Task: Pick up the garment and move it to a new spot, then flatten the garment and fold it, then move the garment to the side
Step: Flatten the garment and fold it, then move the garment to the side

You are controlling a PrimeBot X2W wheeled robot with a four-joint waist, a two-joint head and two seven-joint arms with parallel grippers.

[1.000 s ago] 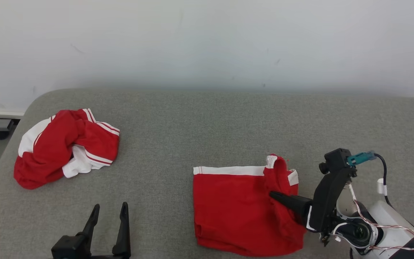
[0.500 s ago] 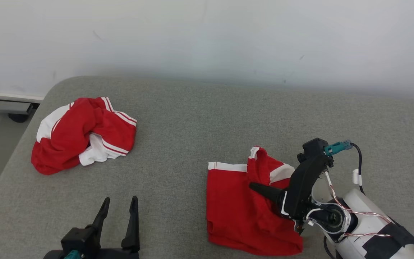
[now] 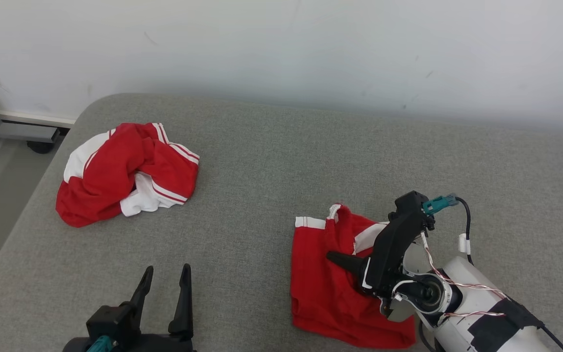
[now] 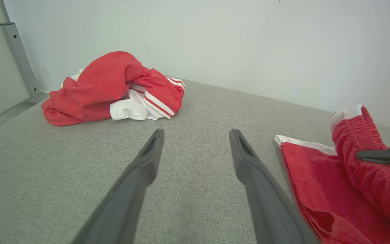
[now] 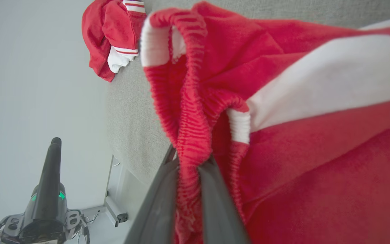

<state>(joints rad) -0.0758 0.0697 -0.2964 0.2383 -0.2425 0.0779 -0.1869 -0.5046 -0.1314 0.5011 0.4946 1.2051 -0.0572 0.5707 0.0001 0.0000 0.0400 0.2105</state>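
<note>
The garment point(image 3: 318, 288) is a pair of red shorts with white trim, lying on the grey cushioned surface point(image 3: 271, 161) at the right. Its right side is lifted and drawn over the flat part. My right gripper point(image 3: 331, 255) is shut on the bunched elastic waistband point(image 5: 190, 135), which runs between its fingers point(image 5: 215, 203). In the left wrist view the shorts point(image 4: 317, 189) lie to the right, with the right fingertip point(image 4: 383, 155) pressing into the raised fold. My left gripper point(image 3: 164, 276) stands open and holds nothing near the front edge, left of the shorts.
A second red and white garment point(image 3: 125, 171) lies crumpled at the back left of the surface. A pale wall rises behind. A grey metal rail and a castor point(image 3: 39, 145) stand on the floor past the left edge.
My right gripper has dragged the waistband leftward across the shorts, so the flat part showing has narrowed. The head camera has shifted. The left gripper stays open.
</note>
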